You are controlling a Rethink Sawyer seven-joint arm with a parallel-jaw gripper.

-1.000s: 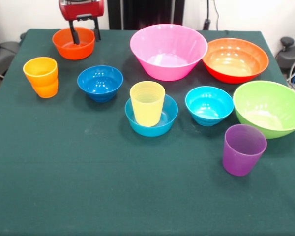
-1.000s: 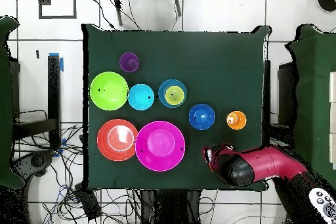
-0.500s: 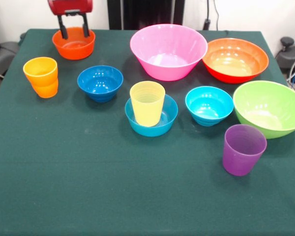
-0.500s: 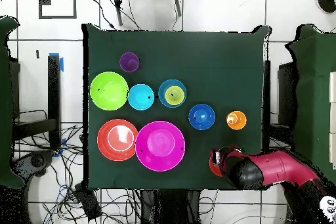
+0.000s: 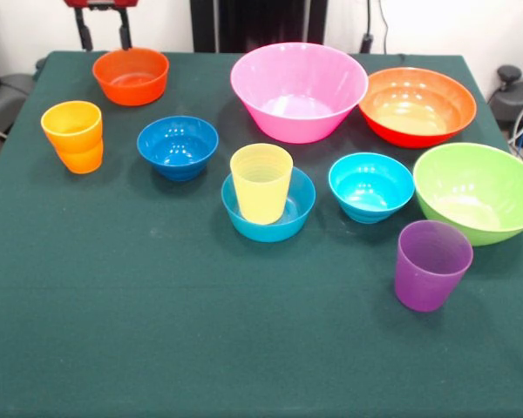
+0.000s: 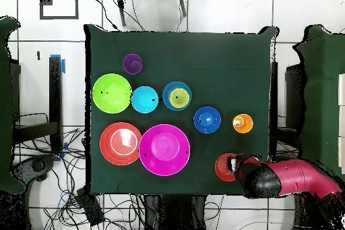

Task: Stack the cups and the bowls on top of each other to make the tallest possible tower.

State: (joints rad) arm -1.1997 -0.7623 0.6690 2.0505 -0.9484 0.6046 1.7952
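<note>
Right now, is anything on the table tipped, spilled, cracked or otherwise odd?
Nothing stands out. Every bowl and cup sits upright on the table, with no spill or damage showing. The yellow cup stands upright inside the mid-blue small bowl, as the stacking intends. The gripper hangs open and empty above the table's far edge.

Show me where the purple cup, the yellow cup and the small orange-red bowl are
purple cup [image 5: 431, 264], front view, on its side wall.
yellow cup [image 5: 261, 190], front view, on its front wall.
small orange-red bowl [image 5: 132, 84], front view, on its outer wall.

Bright, even overhead light; soft shadows, glossy glare on bowls [image 5: 298, 91].
</note>
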